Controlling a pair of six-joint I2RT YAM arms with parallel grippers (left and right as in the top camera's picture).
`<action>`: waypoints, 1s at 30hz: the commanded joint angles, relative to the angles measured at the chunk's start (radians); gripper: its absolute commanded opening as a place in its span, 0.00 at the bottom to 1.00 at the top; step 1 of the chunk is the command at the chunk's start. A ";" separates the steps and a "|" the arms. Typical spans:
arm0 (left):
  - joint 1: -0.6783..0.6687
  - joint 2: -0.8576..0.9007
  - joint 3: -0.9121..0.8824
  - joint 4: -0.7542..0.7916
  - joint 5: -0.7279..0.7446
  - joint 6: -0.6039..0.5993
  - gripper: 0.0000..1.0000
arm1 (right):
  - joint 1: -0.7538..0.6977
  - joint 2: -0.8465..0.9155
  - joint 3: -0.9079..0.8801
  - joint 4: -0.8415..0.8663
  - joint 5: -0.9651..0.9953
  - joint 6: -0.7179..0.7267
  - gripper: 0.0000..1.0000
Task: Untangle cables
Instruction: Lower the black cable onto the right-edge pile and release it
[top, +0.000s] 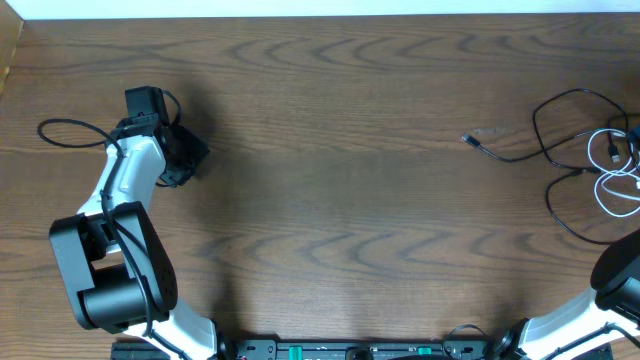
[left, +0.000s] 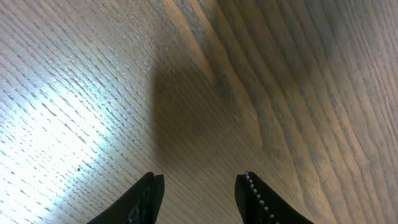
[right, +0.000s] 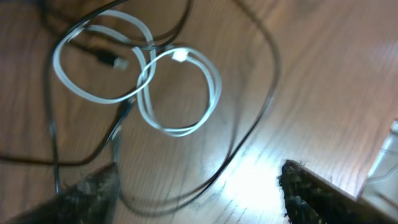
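Right wrist view shows the right gripper (right: 199, 171) spread wide with nothing between its fingers, hovering over the tangle. The white cable (right: 214, 87) lies in two overlapping loops just ahead of the fingertips, and a black cable (right: 272, 81) sweeps around them and passes under the gap between the jaws. To do this step well, I judge it should pinch one cord only, on a free run clear of the crossings, then draw it away low and slowly so the loops slip rather than tighten. The left gripper (left: 200, 179), part open and empty, has only bare wooden table (left: 93, 74) beneath it. Count: at least three cables, two or more black and one white; two grippers
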 joint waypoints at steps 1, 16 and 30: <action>-0.002 0.006 -0.006 -0.004 -0.002 -0.005 0.43 | 0.016 0.009 -0.003 0.004 -0.167 -0.077 0.55; -0.002 0.006 -0.006 -0.005 -0.002 -0.005 0.43 | 0.078 0.009 -0.341 0.262 -0.228 -0.136 0.62; -0.002 0.006 -0.006 -0.005 -0.002 -0.005 0.43 | 0.149 0.009 -0.784 0.805 -0.447 -0.193 0.15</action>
